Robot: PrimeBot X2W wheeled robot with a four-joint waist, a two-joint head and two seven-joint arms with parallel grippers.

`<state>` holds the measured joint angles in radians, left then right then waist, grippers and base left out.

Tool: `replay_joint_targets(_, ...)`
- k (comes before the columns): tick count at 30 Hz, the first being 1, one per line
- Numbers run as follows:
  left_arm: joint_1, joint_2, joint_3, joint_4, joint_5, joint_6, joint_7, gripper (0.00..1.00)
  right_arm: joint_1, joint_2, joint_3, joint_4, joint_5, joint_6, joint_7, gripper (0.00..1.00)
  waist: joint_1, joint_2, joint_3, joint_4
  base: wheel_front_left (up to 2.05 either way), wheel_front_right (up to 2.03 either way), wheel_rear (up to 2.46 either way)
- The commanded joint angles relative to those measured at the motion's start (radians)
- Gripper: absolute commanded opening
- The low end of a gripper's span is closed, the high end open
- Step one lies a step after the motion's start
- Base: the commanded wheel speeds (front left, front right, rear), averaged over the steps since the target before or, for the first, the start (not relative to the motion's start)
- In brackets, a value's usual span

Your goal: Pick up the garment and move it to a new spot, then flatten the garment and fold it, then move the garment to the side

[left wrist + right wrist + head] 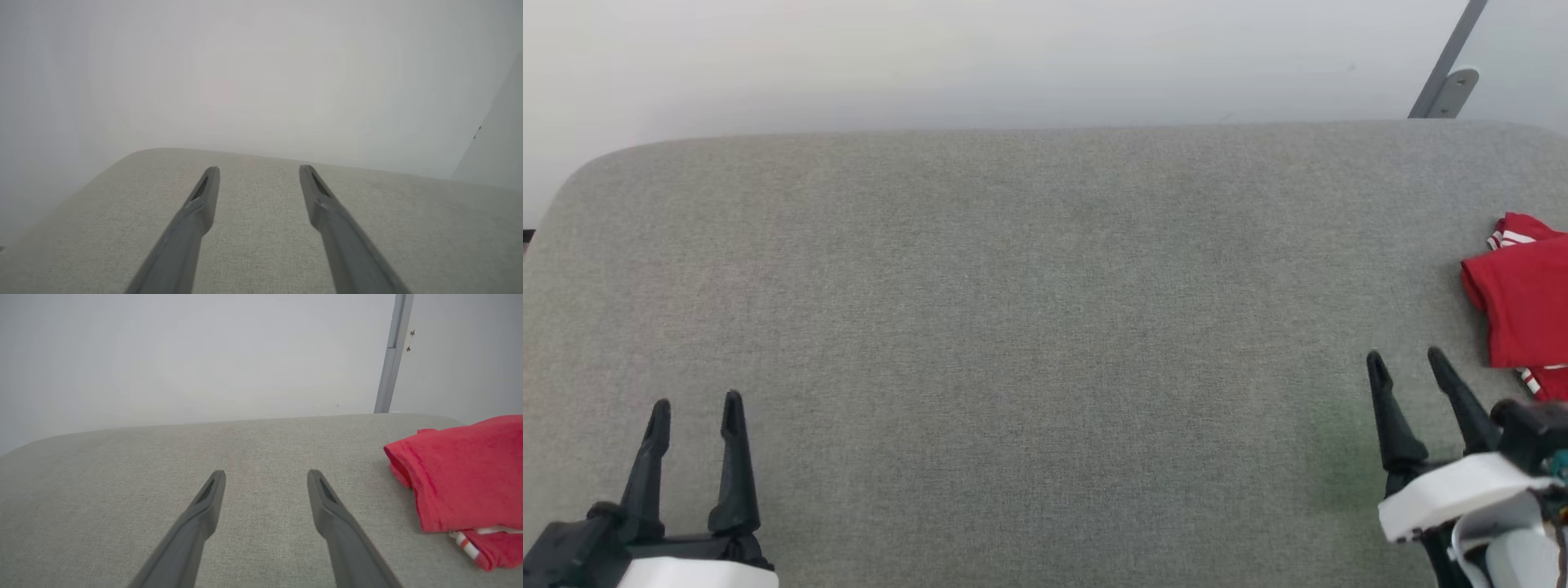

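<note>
The garment (1523,302) lies folded into a compact red bundle at the right edge of the grey padded surface (1013,310), with red-white striped trim peeking out at its top and bottom; its "23" is hidden. In the right wrist view the garment (466,477) sits to the right of my fingers. My right gripper (1406,363) is open and holds nothing, just left of the bundle and apart from it. Far to the left, near the front edge, my left gripper (696,406) stands open with nothing between its fingers, as in its own wrist view (258,171).
A pale wall rises behind the surface's rounded far edge. A grey metal post with a bracket (1450,77) stands at the back right, also seen as the post (392,355) in the right wrist view.
</note>
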<state>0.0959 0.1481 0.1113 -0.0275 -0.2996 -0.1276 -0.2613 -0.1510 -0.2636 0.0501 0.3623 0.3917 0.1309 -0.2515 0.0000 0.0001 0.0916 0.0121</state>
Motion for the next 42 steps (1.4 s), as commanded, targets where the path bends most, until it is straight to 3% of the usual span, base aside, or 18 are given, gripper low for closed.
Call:
replay_joint_targets(1, 0.017, -0.006, 0.005, -0.007, -0.009, -0.003, -0.005, 1.00, 0.023, 0.009, -0.004, -0.011, -0.005, 0.000, -0.009, 1.00, 0.0000, -0.0001, -0.003, 0.005, 0.00, 0.00, 0.00)
replay_joint_targets(16, 0.065, 0.005, -0.012, 0.032, -0.027, -0.003, -0.005, 1.00, 0.146, 0.088, -0.051, -0.157, -0.048, 0.000, -0.013, 1.00, 0.0000, -0.0001, -0.014, 0.013, 0.00, 0.00, 0.00)
replay_joint_targets(33, 0.051, -0.012, -0.005, 0.019, -0.019, -0.003, -0.005, 1.00, 0.172, 0.108, -0.057, -0.209, -0.055, 0.000, -0.014, 1.00, 0.0000, -0.0001, -0.019, 0.013, 0.00, 0.00, 0.00)
replay_joint_targets(34, 0.055, -0.016, -0.006, 0.020, -0.017, 0.000, 0.000, 0.00, 0.167, 0.105, -0.054, -0.204, -0.057, 0.000, -0.010, 0.00, 0.0000, -0.0001, -0.019, 0.013, 0.00, 0.00, 0.00)
replay_joint_targets(38, 0.056, -0.029, -0.014, 0.053, -0.021, 0.000, 0.003, 0.00, 0.177, 0.112, -0.051, -0.174, -0.052, 0.000, -0.007, 0.00, 0.0000, -0.0001, -0.020, 0.013, 0.00, 0.00, 0.00)
replay_joint_targets(42, 0.043, -0.031, -0.017, 0.062, -0.098, 0.001, 0.020, 0.00, 0.170, 0.117, -0.055, -0.173, 0.022, 0.000, 0.012, 0.00, 0.0000, -0.0001, -0.022, 0.012, 0.00, 0.00, 0.00)
